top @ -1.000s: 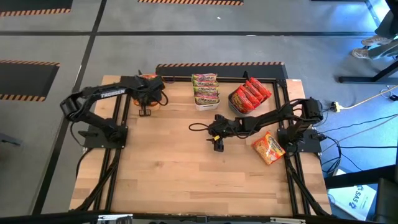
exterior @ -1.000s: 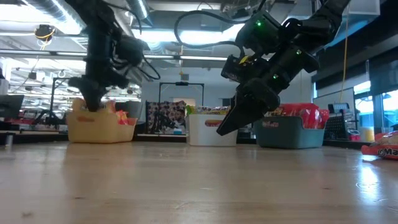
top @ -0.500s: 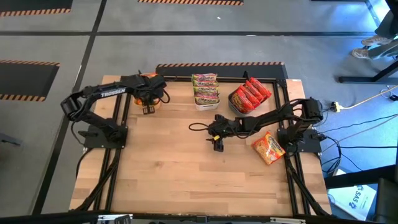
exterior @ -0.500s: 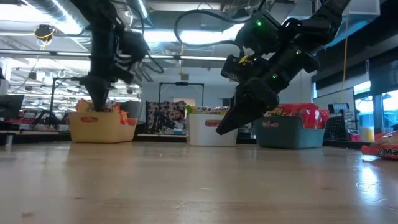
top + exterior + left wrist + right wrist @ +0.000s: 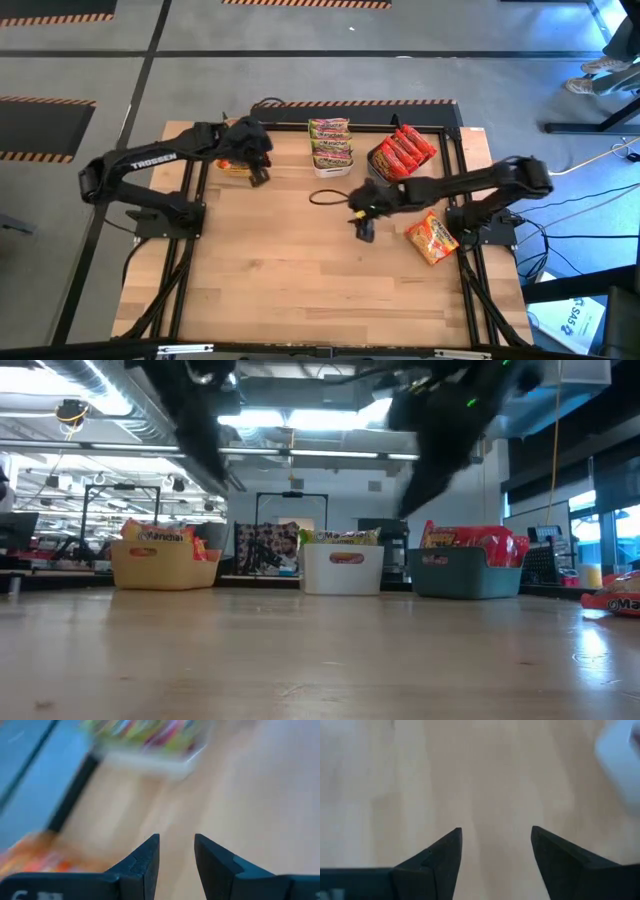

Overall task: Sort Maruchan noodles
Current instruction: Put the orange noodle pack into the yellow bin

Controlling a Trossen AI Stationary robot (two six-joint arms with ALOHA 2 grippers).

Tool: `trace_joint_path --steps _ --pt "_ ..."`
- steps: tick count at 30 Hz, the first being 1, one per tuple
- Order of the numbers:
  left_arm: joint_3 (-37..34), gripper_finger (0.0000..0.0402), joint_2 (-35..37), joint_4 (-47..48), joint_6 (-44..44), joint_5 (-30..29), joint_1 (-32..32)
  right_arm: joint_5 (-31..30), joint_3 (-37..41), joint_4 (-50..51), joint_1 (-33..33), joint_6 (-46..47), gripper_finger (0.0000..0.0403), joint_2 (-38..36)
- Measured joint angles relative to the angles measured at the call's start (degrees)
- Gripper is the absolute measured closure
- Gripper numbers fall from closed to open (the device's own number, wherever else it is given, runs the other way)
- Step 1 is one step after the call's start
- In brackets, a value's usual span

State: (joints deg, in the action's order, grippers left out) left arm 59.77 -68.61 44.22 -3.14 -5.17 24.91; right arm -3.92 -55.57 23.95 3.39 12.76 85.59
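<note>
— Wooden table (image 5: 290, 290) on a black frame, grey floor with striped tape around it. What sits on it?

— Three bins along the far edge: a yellow bin (image 5: 165, 563) with orange packets (image 5: 158, 534), a white bin (image 5: 343, 568) with green-pink packets (image 5: 331, 143), a dark grey bin (image 5: 468, 574) with red packets (image 5: 404, 152). One more orange-yellow loose packet (image 5: 432, 238) lies flat on the table near the right arm's base.

— Where is the left gripper (image 5: 258, 174)?

— Just beside the yellow bin, on the side toward the white bin, raised above the table. Its wrist view shows the two fingers (image 5: 142, 865) parted by a narrow gap with nothing between them, bare wood ahead and the white bin beyond the tips.

— And the right gripper (image 5: 365, 229)?

— Out over the middle of the table, in front of the dark grey bin. Its fingers (image 5: 442, 857) stand wide apart, empty, only wood showing between them. The loose packet lies behind those fingers, toward the arm's base, apart from them.

— Does the low view show either gripper?

— Only dark blurred arm shapes up high; the bins stand clear in a row beneath.
</note>
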Motion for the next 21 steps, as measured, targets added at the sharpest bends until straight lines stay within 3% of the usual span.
trace_joint_path --steps 4,13,17,21 --pt "-3.09 0.0285 -0.24 -12.44 1.19 9.49 -5.71 -1.04 0.0 15.32 5.3 14.74 0.0216 -6.73" --pt "-15.5 0.0285 -2.66 -33.68 2.18 10.65 -18.1 2.41 0.19 43.6 18.71 54.25 0.0357 -14.04" --pt "-20.17 0.0285 -3.74 -40.84 4.68 10.69 -22.12 4.97 4.37 45.12 22.11 62.29 0.0398 -13.7" --pt "-22.52 0.0285 -4.34 -42.61 6.16 10.65 -25.02 6.51 9.79 44.97 22.68 66.07 0.0391 -13.73"
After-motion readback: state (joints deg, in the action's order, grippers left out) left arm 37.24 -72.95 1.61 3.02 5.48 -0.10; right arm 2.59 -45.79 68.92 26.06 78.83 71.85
